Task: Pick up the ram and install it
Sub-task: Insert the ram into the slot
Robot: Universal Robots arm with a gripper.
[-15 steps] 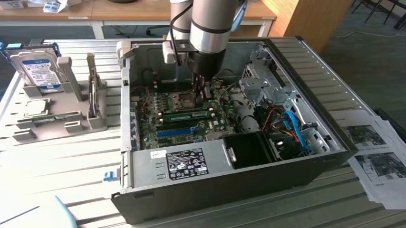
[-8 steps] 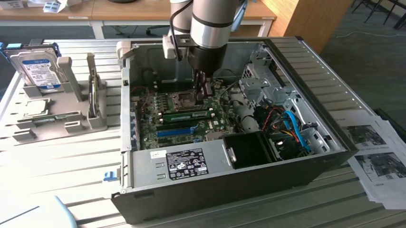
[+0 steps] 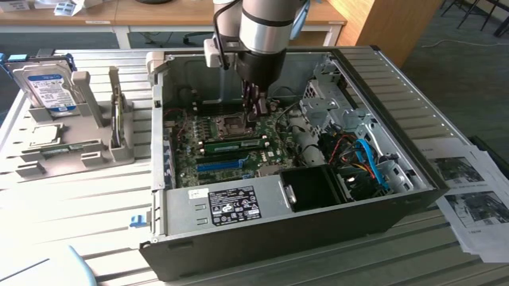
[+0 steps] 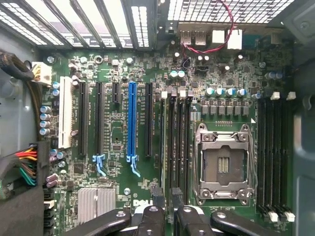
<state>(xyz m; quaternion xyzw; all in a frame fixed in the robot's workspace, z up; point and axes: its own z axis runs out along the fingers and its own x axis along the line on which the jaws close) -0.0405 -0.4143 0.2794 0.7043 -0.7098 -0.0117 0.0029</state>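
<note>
Case (image 3: 263, 235) lying open, board (image 3: 188, 150) facing up. Gripper (image 3: 254, 116) hanging over the socket (image 3: 233, 124), fingers (image 4: 157, 195) sitting partway apart, gripping nothing I can see. In the exterior view, ram (image 3: 236, 143) sitting in a slot near the gripper, at its 7 o'clock, long axis running 9-to-3.

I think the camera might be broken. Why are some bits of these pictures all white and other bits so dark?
Nothing looks broken: in the wrist view, light through the vent grille washes out to white while the motherboard is evenly lit; in the exterior view, sun glares off the table at the exterior view's left, and the inside of the case lies in shadow.
</note>
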